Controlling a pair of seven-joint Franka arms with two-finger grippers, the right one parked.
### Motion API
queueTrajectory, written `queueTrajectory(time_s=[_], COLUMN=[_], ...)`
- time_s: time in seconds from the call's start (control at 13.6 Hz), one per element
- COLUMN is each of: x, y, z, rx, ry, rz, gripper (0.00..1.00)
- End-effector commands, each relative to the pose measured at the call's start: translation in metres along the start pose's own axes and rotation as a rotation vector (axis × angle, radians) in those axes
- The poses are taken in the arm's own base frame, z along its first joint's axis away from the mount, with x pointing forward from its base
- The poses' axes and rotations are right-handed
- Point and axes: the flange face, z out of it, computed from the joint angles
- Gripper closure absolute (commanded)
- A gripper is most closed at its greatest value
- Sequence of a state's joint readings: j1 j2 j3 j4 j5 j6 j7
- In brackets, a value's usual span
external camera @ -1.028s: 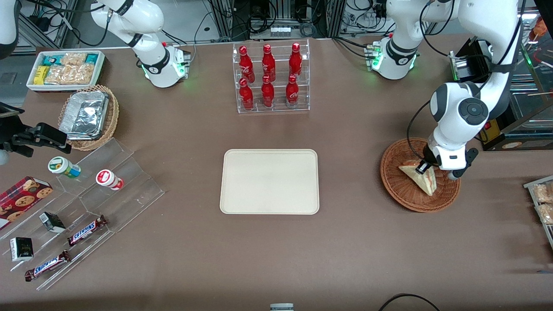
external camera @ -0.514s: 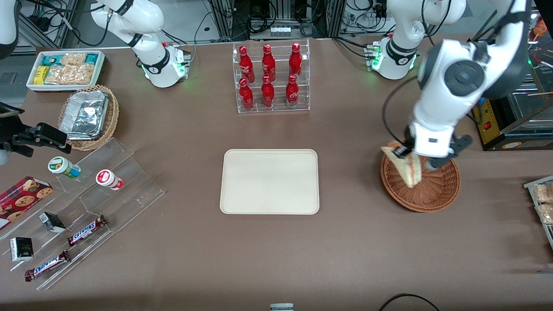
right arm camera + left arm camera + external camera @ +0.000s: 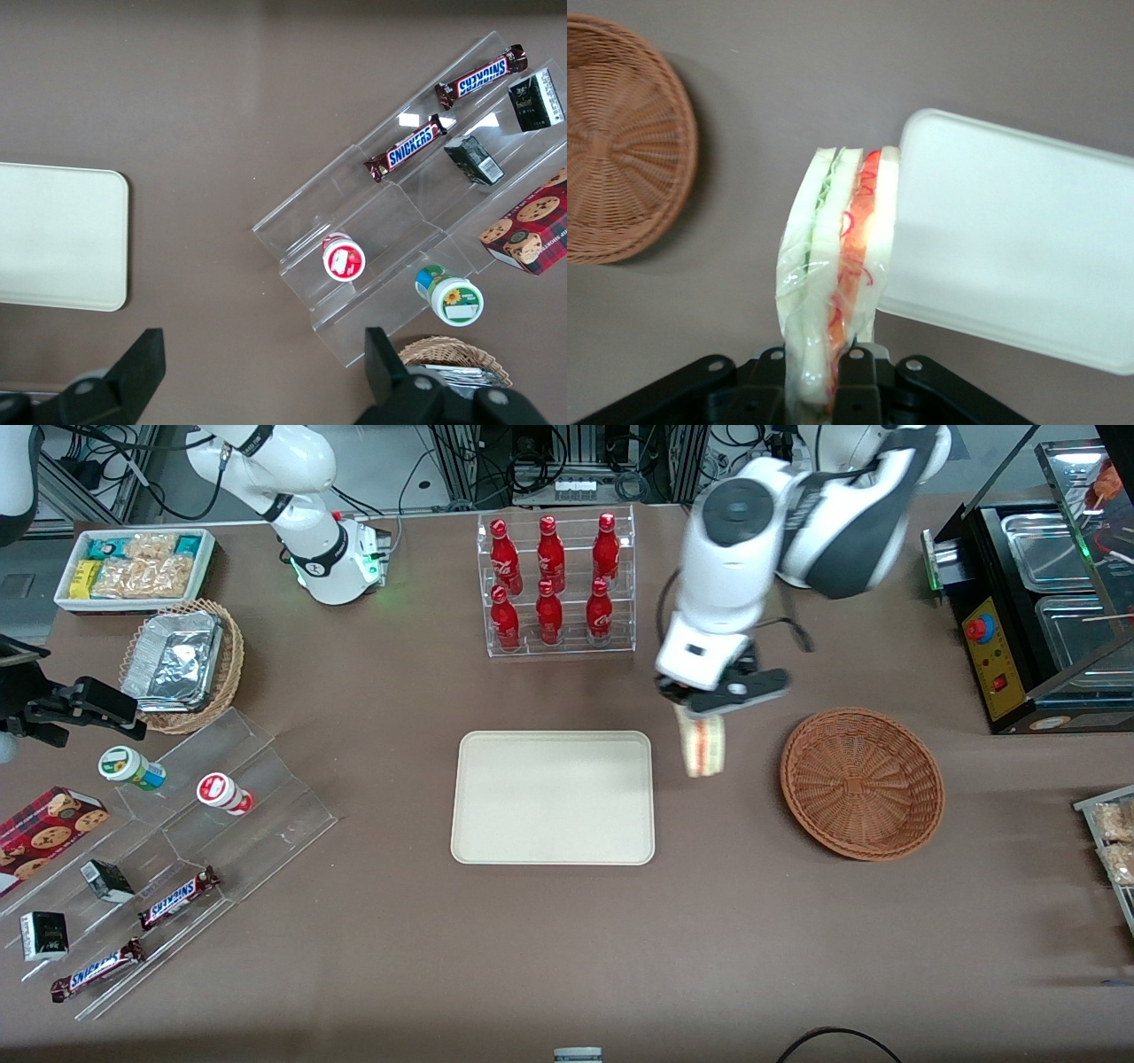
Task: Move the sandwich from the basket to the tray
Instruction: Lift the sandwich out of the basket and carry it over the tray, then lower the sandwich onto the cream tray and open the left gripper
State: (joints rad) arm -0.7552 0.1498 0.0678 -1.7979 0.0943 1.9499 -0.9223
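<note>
Sandwich (image 3: 702, 746) hangs in the air, pinched by the left gripper (image 3: 706, 710), between the tray (image 3: 552, 797) and the basket (image 3: 861, 782). It touches neither. The fingers are closed on the top of the wedge, and the wrap and bread bulge slightly below the pinch.

Key relation: the tray lies sideways from the load, toward the parked arm's end of the table. In the front view the wedge hangs just off the tray's short edge, over bare table (image 3: 726, 921). Its long axis runs downward from the gripper, cut edge with red and green filling facing the front camera.

My read: the carry is well along and the basket now holds nothing. What remains is a short sideways travel to get fully over the tray, then a lowering and release.

Wrist view adds detail: sandwich (image 3: 837, 292) shows its layers edge-on, with clear film around it, and the tray corner (image 3: 1010, 239) sits right beside its tip. Basket (image 3: 622, 142) appears well apart. The front view alone does not give the height above the table.

Risk, judged: the grip is narrow and the wrap slippery.
</note>
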Motion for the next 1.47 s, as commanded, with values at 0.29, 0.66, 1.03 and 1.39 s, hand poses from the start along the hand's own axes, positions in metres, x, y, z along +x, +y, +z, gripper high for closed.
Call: queueTrajectory(time_s=[0.29,0.66,1.03,1.39], x=[-0.037,-0.036,-0.039,-0.040], y=[0.114,0.125,0.129,0.128], z=[0.139,0.199,0.224,0.235], rx=[0.046,0.045,0.034,0.047], ry=[0.082,0.126,0.132,0.129], rz=[0.180,0.226,0.181,0.188], gripper=[0.92,0.92,0.92,0.00])
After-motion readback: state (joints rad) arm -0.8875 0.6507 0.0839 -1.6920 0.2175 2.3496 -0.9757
